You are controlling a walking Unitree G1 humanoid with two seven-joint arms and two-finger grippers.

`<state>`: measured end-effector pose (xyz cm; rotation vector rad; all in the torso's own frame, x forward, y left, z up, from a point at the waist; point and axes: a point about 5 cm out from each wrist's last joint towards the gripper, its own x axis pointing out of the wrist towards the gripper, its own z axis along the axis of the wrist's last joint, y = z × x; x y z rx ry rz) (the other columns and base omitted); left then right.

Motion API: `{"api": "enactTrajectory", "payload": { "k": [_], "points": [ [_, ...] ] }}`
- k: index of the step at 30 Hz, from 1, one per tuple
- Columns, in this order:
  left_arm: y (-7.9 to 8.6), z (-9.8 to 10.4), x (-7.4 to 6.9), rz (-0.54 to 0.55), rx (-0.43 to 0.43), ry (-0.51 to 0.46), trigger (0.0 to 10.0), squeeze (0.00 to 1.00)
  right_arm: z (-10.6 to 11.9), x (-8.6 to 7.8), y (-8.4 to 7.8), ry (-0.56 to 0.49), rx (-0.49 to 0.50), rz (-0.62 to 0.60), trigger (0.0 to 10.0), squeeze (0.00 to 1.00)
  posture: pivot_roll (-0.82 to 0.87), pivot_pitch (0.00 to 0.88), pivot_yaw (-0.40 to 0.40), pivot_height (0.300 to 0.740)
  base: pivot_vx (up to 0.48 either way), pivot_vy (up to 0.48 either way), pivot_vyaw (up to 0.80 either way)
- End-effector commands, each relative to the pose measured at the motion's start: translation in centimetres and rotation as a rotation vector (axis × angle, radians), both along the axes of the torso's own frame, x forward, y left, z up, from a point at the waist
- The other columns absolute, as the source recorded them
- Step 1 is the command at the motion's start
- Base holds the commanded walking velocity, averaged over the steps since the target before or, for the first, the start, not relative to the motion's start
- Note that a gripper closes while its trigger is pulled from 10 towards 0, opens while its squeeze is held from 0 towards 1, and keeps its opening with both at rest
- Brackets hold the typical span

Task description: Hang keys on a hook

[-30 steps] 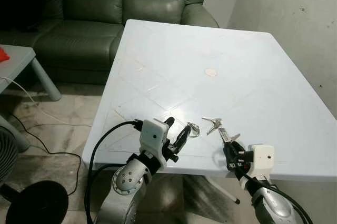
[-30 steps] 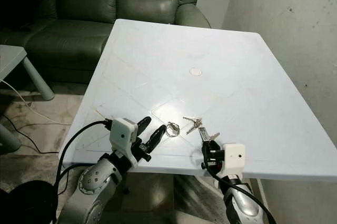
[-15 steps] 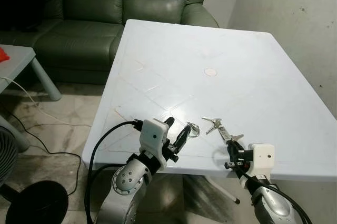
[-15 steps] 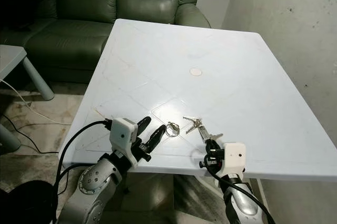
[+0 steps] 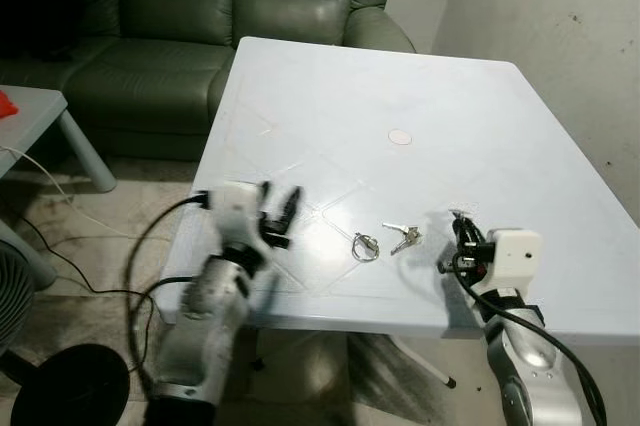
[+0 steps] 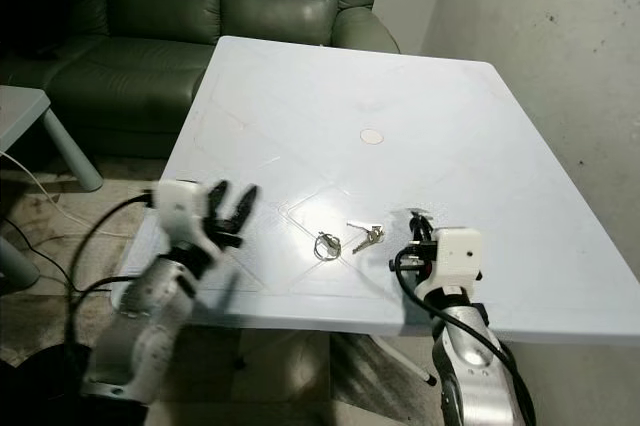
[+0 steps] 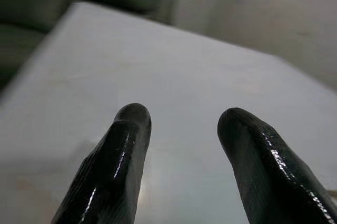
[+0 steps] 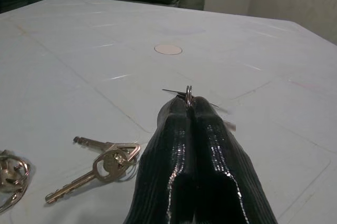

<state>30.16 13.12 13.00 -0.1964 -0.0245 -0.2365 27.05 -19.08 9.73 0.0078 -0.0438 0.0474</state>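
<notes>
Two small keys (image 5: 405, 237) lie on the white table (image 5: 380, 116) near its front edge. A separate metal ring (image 5: 364, 246) lies just to their left. My right gripper (image 5: 461, 228) hovers right of the keys, shut on a thin key ring (image 8: 188, 91) that pokes up between its fingertips. The right wrist view shows the loose keys (image 8: 105, 163) and the ring (image 8: 10, 174) on the table below. My left gripper (image 5: 279, 210) is open over the table's left side, well left of the ring, with nothing between its fingers (image 7: 124, 150).
A round white cap (image 5: 400, 136) sits in the table's middle. A dark green sofa (image 5: 200, 16) stands behind the table and a grey wall (image 5: 560, 36) runs along its right. A small side table (image 5: 40, 116), cables and a fan base (image 5: 70, 386) are on the floor at left.
My right gripper has risen and moved right with a key ring pinched, leaving two keys on the table. My left arm has swung up and left, away from the loose ring.
</notes>
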Motion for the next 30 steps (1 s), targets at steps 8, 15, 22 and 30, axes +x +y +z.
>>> {"api": "enactTrajectory", "payload": {
  "k": [8,15,22,30],
  "points": [
    [4.6,1.0,1.3,0.165,0.141,-0.063,10.0,0.00,2.1,1.3,0.0,-0.066,0.097,-0.045,10.0,0.00,-0.07,0.000,-0.066,0.740,0.000,0.000,0.00],
    [5.3,1.4,2.8,0.204,0.019,-0.025,10.0,0.00,3.1,1.9,0.4,-0.116,0.153,-0.025,10.0,0.00,-0.07,0.000,-0.064,0.740,0.000,0.000,0.00],
    [5.2,1.4,3.2,0.198,0.016,-0.018,10.0,0.00,3.5,2.3,0.8,-0.110,0.083,-0.007,10.0,0.00,-0.08,0.000,-0.063,0.740,0.000,0.000,0.00],
    [5.5,1.8,3.4,0.199,0.023,-0.052,10.0,0.00,3.3,3.1,1.1,-0.084,-0.032,-0.007,10.0,0.00,-0.07,0.000,-0.064,0.740,0.000,0.000,-0.15]
  ]
}}
